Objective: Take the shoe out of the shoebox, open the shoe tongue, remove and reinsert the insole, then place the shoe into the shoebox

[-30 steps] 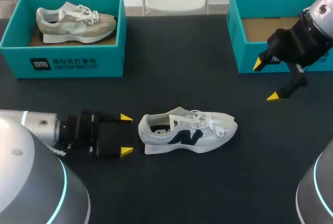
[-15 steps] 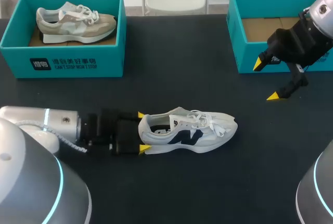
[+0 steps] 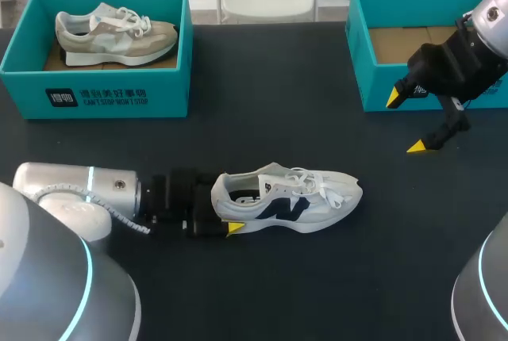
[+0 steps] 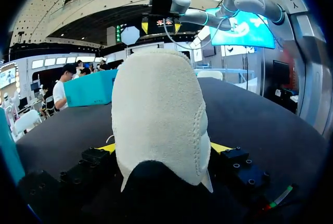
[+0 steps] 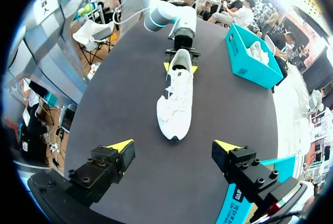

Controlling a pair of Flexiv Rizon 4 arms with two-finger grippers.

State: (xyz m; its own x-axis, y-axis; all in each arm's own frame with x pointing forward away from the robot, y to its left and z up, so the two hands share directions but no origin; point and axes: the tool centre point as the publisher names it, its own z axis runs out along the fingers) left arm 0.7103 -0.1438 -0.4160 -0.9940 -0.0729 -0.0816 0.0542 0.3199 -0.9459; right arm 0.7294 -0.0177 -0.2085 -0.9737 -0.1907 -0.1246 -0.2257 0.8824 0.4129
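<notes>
Head view: the white shoe [image 3: 286,198] stands on its sole mid-table, well apart from the teal shoebox [image 3: 397,95] at right; the left gripper [image 3: 224,204] straddles its heel; left wrist view: fingers spread, one on either side of the heel, not visibly pinching; right wrist view: the right gripper [image 5: 173,148] hangs wide open, far from the shoe.

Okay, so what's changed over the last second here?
The left gripper slid across the table to the heel of the white shoe; whether it has taken hold can't be told. The shoe has not shifted, and the right gripper stays open by the right-hand shoebox.
</notes>
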